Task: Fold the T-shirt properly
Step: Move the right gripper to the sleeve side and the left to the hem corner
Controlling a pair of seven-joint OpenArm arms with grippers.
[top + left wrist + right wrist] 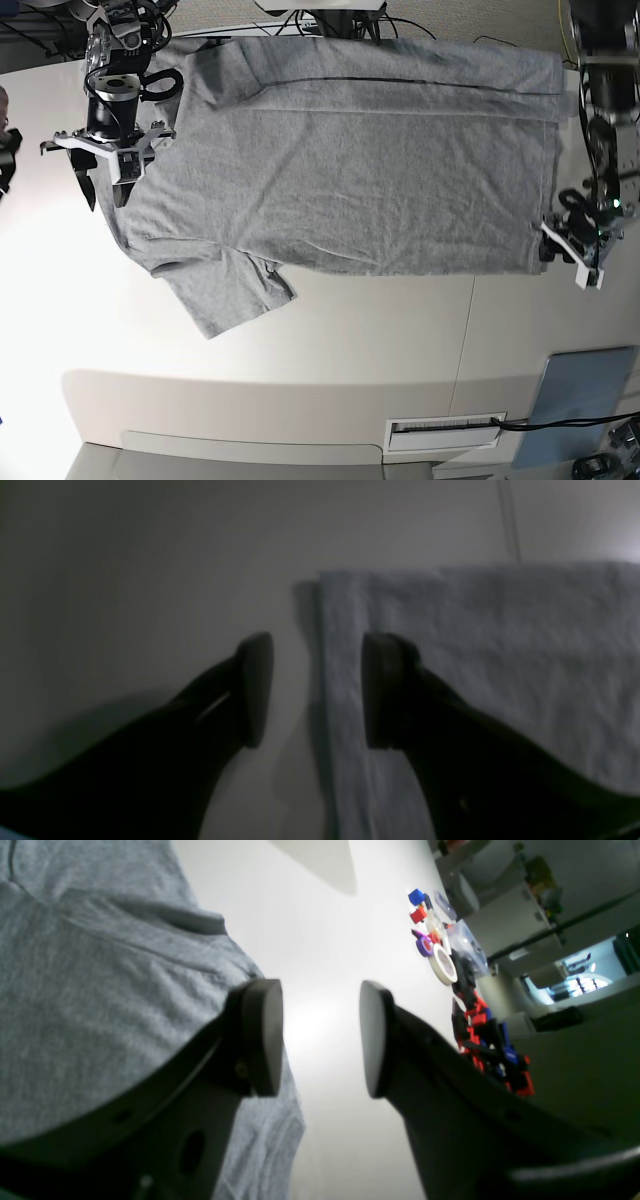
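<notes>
the t-shirt [340,170] lies spread on the table [330,350]. the left gripper [316,690] gapes, apparently straddling its hem at 3 o'clock. the right gripper [320,1037] stands parted, empty, at 9 o'clock.

A white surface [330,330] fills most of the base view, bright and slightly glossy, with a thin seam [467,330] running across it. A flat blue-grey panel [583,405] lies near one corner, with a white slotted vent [445,431] just beside it. Black cables [340,22] bunch along the far edge. In the right wrist view, a clutter of red, blue and black plastic parts [487,1040] and a roll of tape [444,965] sit on the surface, with dim shelving [520,900] behind.
</notes>
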